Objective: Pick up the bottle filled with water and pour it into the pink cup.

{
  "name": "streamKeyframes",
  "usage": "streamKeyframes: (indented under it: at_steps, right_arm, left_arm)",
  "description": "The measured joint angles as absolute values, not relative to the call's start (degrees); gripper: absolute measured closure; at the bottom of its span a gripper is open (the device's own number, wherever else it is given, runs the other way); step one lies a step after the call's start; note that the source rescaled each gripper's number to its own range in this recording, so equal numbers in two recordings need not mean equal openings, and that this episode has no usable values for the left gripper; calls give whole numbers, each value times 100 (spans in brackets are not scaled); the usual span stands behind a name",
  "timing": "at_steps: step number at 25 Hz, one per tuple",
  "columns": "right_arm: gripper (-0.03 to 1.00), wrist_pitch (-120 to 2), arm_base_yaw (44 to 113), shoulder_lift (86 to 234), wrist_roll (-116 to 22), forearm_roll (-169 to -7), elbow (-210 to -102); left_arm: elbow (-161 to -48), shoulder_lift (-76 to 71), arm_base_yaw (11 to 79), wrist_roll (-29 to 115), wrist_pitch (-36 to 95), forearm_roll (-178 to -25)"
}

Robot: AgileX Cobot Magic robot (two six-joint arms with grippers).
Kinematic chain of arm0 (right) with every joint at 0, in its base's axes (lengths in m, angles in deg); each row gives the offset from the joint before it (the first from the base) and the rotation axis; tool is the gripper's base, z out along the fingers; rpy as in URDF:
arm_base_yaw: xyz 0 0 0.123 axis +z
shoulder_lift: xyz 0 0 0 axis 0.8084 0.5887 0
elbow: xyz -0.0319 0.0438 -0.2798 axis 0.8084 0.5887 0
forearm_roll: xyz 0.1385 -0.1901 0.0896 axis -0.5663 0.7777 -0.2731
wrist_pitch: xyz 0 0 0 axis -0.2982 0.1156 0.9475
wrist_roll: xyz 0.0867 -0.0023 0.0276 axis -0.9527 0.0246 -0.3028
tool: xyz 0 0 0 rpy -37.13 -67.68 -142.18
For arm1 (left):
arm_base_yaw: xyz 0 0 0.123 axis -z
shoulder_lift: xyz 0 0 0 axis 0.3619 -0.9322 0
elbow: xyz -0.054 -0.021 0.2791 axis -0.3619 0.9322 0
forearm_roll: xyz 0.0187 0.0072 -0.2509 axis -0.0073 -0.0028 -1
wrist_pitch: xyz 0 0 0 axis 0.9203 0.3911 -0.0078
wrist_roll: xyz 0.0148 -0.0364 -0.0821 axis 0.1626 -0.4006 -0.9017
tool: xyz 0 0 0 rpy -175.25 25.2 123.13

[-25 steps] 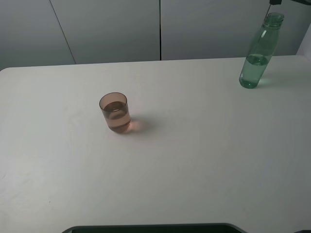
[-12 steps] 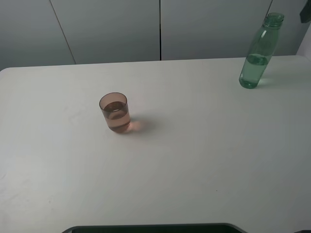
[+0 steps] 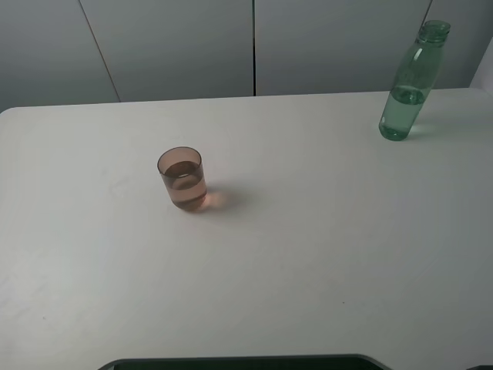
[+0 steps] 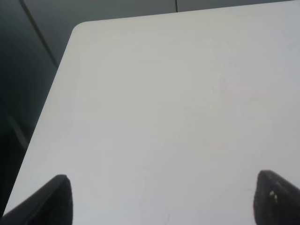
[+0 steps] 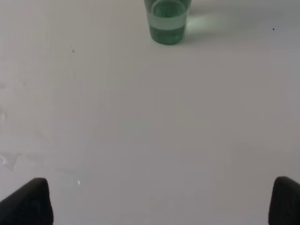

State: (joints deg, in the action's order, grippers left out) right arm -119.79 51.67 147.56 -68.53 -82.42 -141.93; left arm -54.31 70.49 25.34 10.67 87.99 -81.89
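The green-tinted bottle (image 3: 408,85) stands upright and uncapped at the table's far right, partly filled with water. Its base (image 5: 168,23) shows in the right wrist view, well ahead of my right gripper (image 5: 157,201), whose fingertips (image 5: 28,201) stand wide apart with nothing between them. The pink cup (image 3: 182,179) sits left of centre with liquid in it. My left gripper (image 4: 161,201) is open over bare table near the left edge; only the dark fingertips (image 4: 51,201) show. Neither gripper appears in the exterior view.
The white table (image 3: 308,231) fills the view, with grey wall panels (image 3: 254,46) behind its far edge. A dark strip (image 3: 246,362) lies at the near edge. The table's left edge and rounded corner (image 4: 77,30) show in the left wrist view.
A dark part of the right arm near the bottle's top moved right and left the exterior view. Bottle and cup have not moved.
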Motion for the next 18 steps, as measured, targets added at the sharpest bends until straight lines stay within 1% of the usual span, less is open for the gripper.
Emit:
streamKeyframes:
  at_steps: [9, 15, 18]
  right_arm:
    - [-3, -12037, 5167, 12426, -6876, -8277, -12321]
    - [-3, -12049, 5167, 11029, -6876, -8382, -11489]
    - [-3, -11842, 5167, 10411, -6833, -8409, -11185]
  left_arm:
    - [-5431, 7043, 2534, 1067, 8799, -8189]
    - [-5431, 7043, 2534, 1067, 8799, -8189]
    - [-5431, 7049, 2534, 1067, 8799, -8189]
